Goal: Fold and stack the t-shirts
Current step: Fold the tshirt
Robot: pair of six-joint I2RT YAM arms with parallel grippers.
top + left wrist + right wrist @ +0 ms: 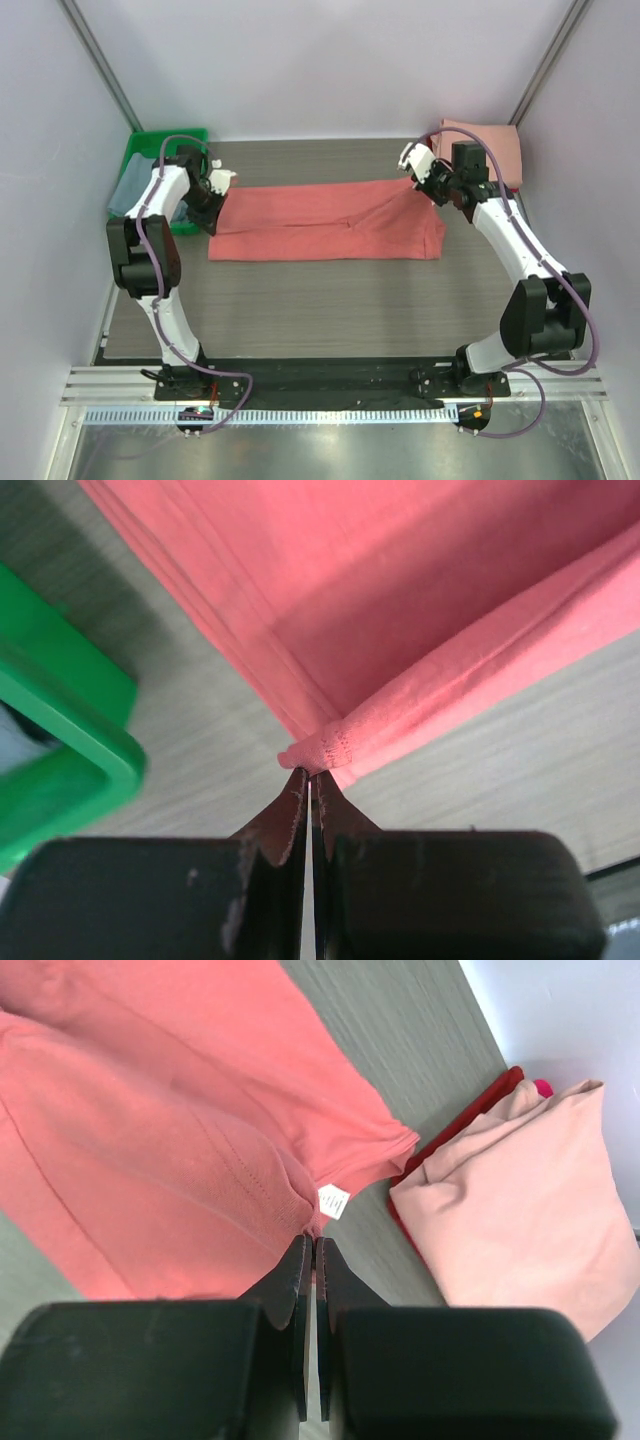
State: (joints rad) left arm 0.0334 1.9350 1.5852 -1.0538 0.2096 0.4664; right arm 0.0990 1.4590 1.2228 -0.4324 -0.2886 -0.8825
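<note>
Two-handed grip on coral-red t-shirt (pixel 330 220), spread long and flat across mid worktop (pixel 320 300). Left pincer (pixel 222 188) clamped together on its 9 o'clock corner, right pincer (pixel 417 176) clamped on the 3 o'clock edge just beside the white neck label (pixel 333 1201). Pale pink t-shirt (pixel 490 145) folded at 1 o'clock over a dark red layer (pixel 460 1122), apart from the coral one. Grey-blue t-shirt (pixel 128 190) inside green tray (pixel 150 150) at 10 o'clock.

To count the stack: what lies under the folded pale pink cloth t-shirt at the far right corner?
A dark red edge peeks out beneath the pale pink t-shirt along one side. The rest is covered, so I cannot identify it.
</note>
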